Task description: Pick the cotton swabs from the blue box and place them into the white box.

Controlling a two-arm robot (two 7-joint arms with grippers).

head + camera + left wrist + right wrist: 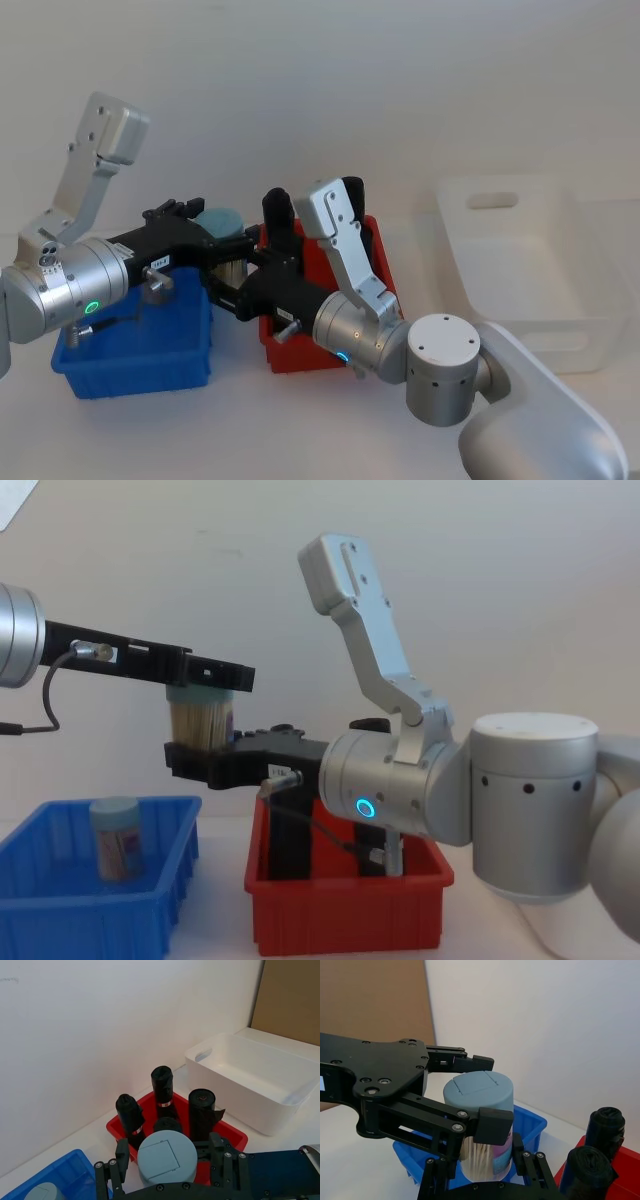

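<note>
One jar of cotton swabs (200, 722), pale blue lid on top, hangs in the air between the blue box (60, 900) and the red bin. My left gripper (205, 680) reaches in from the left and is open around its lid. My right gripper (190, 760) comes from the right and is shut on the jar's base (480, 1160), its fingers hugging both sides. A second cotton swab jar (115, 838) stands upright in the blue box (130, 370). The white box (520, 250) sits at the far right.
A red bin (340, 900) with tall black rolls (162, 1085) stands between the blue box and the white box (250, 1075), right under my right arm. A bare wall runs behind the table.
</note>
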